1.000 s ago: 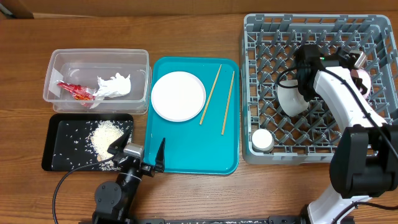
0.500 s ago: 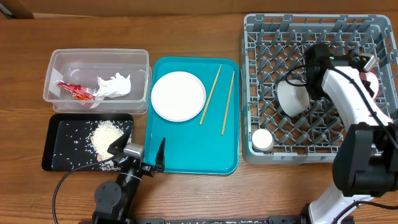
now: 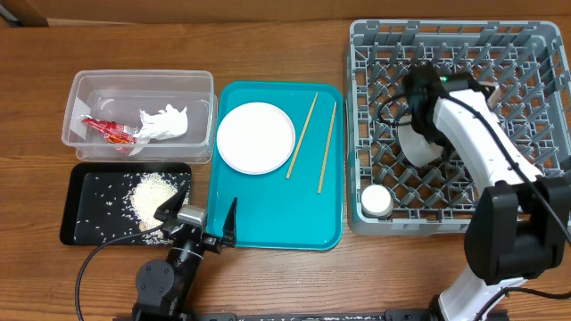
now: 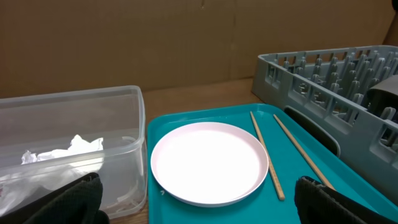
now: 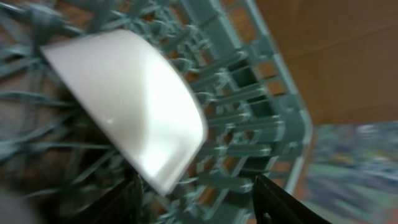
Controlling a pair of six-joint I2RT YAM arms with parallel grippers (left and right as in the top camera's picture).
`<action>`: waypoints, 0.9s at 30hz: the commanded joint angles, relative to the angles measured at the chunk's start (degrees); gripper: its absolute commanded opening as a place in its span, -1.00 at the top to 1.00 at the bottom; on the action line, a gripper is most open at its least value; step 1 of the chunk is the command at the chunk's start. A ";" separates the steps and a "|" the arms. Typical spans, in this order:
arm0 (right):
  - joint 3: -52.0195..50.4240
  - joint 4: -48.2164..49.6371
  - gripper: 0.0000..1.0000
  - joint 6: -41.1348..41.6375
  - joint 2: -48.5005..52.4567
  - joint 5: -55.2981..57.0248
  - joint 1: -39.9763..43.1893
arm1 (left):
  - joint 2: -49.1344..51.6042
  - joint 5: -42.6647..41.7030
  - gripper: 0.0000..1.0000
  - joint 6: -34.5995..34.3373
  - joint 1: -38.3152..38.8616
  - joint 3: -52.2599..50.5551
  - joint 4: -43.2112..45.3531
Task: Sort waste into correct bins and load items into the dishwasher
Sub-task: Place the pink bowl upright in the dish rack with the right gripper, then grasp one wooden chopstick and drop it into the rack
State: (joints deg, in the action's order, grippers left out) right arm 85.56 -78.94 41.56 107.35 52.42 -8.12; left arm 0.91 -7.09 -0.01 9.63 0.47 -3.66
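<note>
A pale glossy bowl (image 3: 417,144) leans on its side among the pegs of the grey dishwasher rack (image 3: 535,40). In the blurred right wrist view the bowl (image 5: 130,99) fills the upper left. My right gripper (image 5: 199,199) is open just below it, and the bowl's lower rim is near the left finger (image 5: 132,200). A small white cup (image 3: 376,200) stands in the rack's front left corner. The round plate (image 3: 256,135) and two chopsticks (image 3: 302,135) lie on the teal tray (image 3: 277,223). My left gripper (image 3: 200,217) rests open at that tray's front edge, holding nothing.
The clear tub (image 3: 85,85) holds the red wrapper (image 3: 107,130) and the white tissue (image 3: 163,123). The black tray (image 3: 85,209) carries the heap of rice grains (image 3: 152,194). A brown cardboard wall runs along the back of the table.
My right gripper has gone from shut to open and let go of the bowl. Its wrist has swung left over the rack. The left arm has not moved.
</note>
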 commanded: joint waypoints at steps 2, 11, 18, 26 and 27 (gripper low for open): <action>8.22 -1.05 -0.25 0.87 -4.70 -17.62 -6.19 | -0.28 0.00 -1.00 0.02 -0.28 -0.20 -0.15; 8.11 12.72 -0.24 -14.12 -5.03 -58.88 -21.44 | -0.28 0.00 -1.00 0.02 -0.28 -0.20 -0.15; 7.50 20.70 -0.01 -5.44 1.33 -50.12 -27.87 | -0.28 0.00 -1.00 0.02 -0.28 -0.20 -0.15; 7.48 21.20 0.14 -1.49 11.56 -40.92 -25.46 | -0.28 0.00 -1.00 0.02 -0.28 -0.20 -0.15; 7.45 21.05 0.13 -1.49 12.57 -39.87 -24.96 | -0.28 0.00 -1.00 0.02 -0.28 -0.20 -0.15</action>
State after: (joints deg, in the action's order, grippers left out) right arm 93.30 -57.76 38.44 117.32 7.07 -34.76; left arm 0.91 -7.09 -0.01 9.63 0.47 -3.66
